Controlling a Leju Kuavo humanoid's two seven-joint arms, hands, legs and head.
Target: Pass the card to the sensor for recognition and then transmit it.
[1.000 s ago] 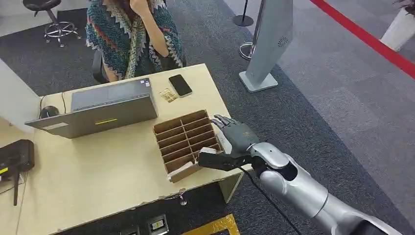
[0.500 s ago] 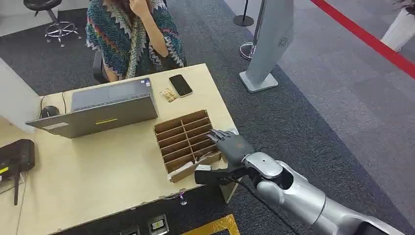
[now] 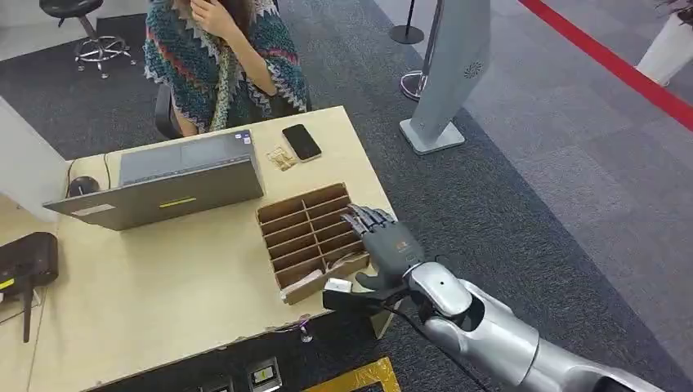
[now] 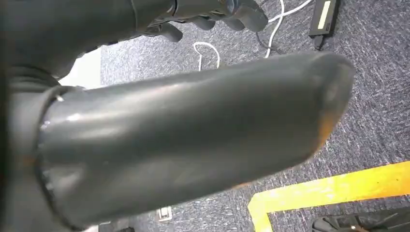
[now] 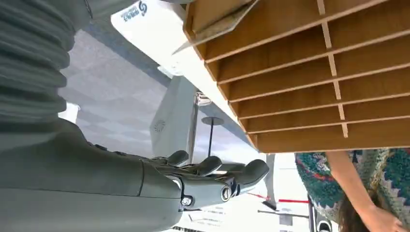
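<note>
A brown cardboard box [image 3: 301,198] with several slots sits at the table's right near corner. My right hand [image 3: 386,245] hovers over its right near part, fingers stretched out flat and apart, thumb [image 3: 353,299] spread below the box's front wall, holding nothing. The pale top of my right wrist camera shows at the box's near right corner, just beside the thumb. In the right wrist view the box [image 5: 309,87] and a greyish card [image 5: 217,26] leaning in an end slot are close, with my hand [image 5: 203,179] clear of them. My left hand [image 4: 193,135] hangs over the carpet, holding nothing.
A laptop [image 3: 163,184], a phone [image 3: 301,142] and a small card [image 3: 281,158] lie further back on the table. A black device [image 3: 24,261] sits at the left edge. A person [image 3: 221,57] sits behind the table. A grey stand [image 3: 445,73] rises at the right.
My right hand has drawn back toward me and slightly left, from beside the box's right wall to over its near right corner. The person's raised hand has shifted a little.
</note>
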